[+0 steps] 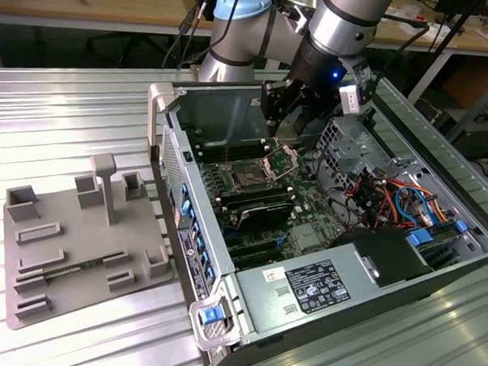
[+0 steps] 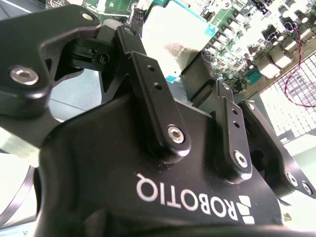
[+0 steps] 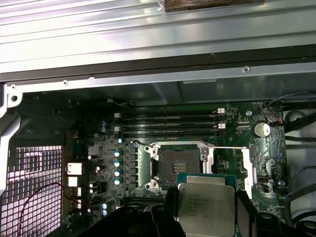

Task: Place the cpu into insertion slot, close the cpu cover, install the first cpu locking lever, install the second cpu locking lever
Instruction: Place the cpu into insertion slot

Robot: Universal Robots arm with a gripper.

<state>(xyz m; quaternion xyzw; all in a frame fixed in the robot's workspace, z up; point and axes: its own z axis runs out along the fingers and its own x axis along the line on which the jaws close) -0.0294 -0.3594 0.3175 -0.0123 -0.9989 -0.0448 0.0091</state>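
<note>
My gripper (image 1: 285,126) hangs inside the open computer case, above the motherboard, shut on the cpu (image 3: 205,203). The cpu is a small square chip with a silvery-grey top, held by its edges between the black fingers (image 3: 245,213). In the first wrist view the insertion slot (image 3: 177,160) lies partly covered, its lower right corner hidden by the chip. In the exterior view the insertion slot (image 1: 248,181) sits below and to the left of the gripper. The cpu cover (image 1: 282,159) stands flipped up beside the socket. The second wrist view shows the fingers (image 2: 148,84) around the bright cpu (image 2: 173,34).
Long black memory slots (image 3: 168,124) run just beyond the socket. The grey power supply (image 1: 320,288) fills the near end of the case. Coloured cables (image 1: 397,198) crowd the exterior view's right. A grey fixture plate (image 1: 79,249) lies on the slatted metal table at the left.
</note>
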